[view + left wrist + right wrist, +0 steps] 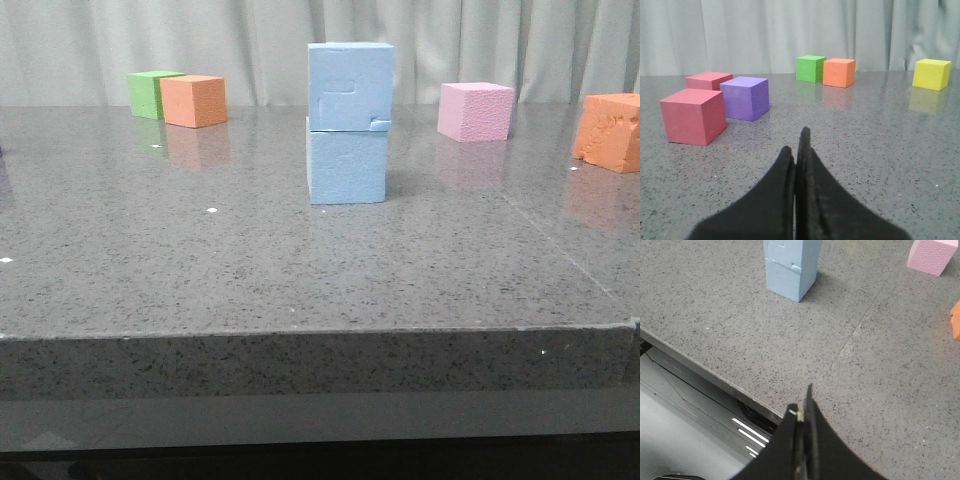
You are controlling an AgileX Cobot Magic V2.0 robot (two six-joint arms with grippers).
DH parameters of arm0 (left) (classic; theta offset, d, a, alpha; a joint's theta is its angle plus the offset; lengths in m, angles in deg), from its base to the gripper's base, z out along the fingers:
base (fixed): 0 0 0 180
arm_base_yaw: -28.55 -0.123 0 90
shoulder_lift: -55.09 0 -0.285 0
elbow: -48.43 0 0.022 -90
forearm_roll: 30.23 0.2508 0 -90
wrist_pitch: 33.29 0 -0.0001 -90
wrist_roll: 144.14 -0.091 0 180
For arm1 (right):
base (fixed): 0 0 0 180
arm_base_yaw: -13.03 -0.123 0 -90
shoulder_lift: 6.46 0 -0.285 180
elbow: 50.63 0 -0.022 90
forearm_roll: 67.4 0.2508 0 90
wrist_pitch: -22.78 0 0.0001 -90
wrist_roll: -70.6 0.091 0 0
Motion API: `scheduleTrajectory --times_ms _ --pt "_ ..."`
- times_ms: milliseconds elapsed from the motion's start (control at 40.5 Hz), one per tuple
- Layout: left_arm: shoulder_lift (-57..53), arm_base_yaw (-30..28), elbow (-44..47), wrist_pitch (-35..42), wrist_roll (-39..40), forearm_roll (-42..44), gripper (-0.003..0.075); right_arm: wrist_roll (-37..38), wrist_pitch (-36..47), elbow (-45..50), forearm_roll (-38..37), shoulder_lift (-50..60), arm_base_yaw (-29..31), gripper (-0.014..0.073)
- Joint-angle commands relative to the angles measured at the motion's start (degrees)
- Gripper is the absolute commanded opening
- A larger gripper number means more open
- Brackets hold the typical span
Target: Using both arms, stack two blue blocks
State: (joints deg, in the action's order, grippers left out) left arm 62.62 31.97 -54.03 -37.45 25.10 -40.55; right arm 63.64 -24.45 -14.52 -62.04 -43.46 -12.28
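Two pale blue blocks stand stacked in the middle of the table. The upper block (350,86), with notched cut marks on its face, rests on the lower block (347,166). The stack also shows in the right wrist view (790,265). No gripper appears in the front view. My left gripper (796,145) is shut and empty, low over the table, away from the stack. My right gripper (802,405) is shut and empty, above the table's front edge, well short of the stack.
A green cube (152,93) and an orange cube (194,100) sit at the back left. A pink cube (476,111) and a rough orange cube (610,131) sit at the right. The left wrist view shows two red cubes (692,115), a purple cube (745,97) and a yellow cube (932,74).
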Motion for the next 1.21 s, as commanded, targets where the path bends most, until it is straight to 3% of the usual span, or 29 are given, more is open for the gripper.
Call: scheduleTrajectory --times_ms 0,198,543,1185 --pt "-1.0 -0.1 0.2 5.0 0.0 -0.6 -0.002 -0.6 4.0 -1.4 -0.1 -0.2 0.4 -0.0068" --pt "-1.1 -0.1 0.2 5.0 7.9 4.6 -0.002 -0.6 4.0 -1.4 -0.1 -0.2 0.4 -0.0068" --pt "-1.1 -0.1 0.2 5.0 10.8 8.9 -0.002 -0.6 4.0 -1.4 -0.1 -0.2 0.4 -0.0068" --pt "-1.1 -0.1 0.2 5.0 10.8 8.9 -0.002 -0.6 4.0 -1.4 -0.1 -0.2 0.4 -0.0068"
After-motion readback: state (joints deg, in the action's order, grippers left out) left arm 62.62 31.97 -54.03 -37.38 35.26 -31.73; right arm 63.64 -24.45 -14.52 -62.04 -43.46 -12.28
